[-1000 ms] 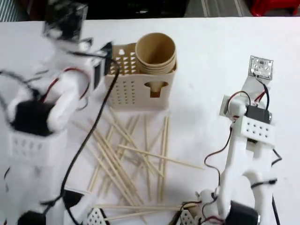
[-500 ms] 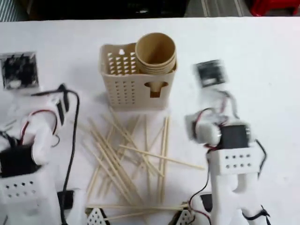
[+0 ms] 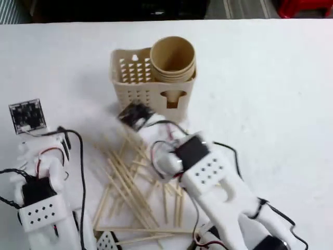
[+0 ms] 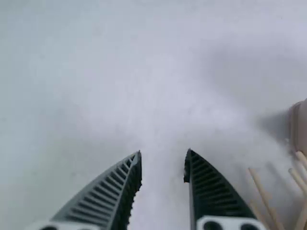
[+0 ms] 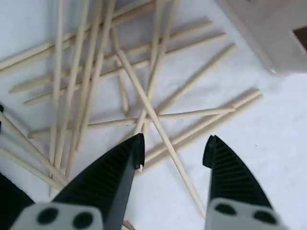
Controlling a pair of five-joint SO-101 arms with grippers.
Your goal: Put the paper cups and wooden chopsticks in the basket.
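Cups nested in basket, 12 o'clock: done. Chopsticks loose on table, centre: not yet binned. Right pincer apart, empty, above pile. Left pincer apart, 9 o'clock, over table.

Your white, smooth-topped bench runs from side to side under soft, even light. Past its far edge you have a dark shadowed strip, then a patch of grey floor crossed by pale lines, and a glossy red object at the corner.
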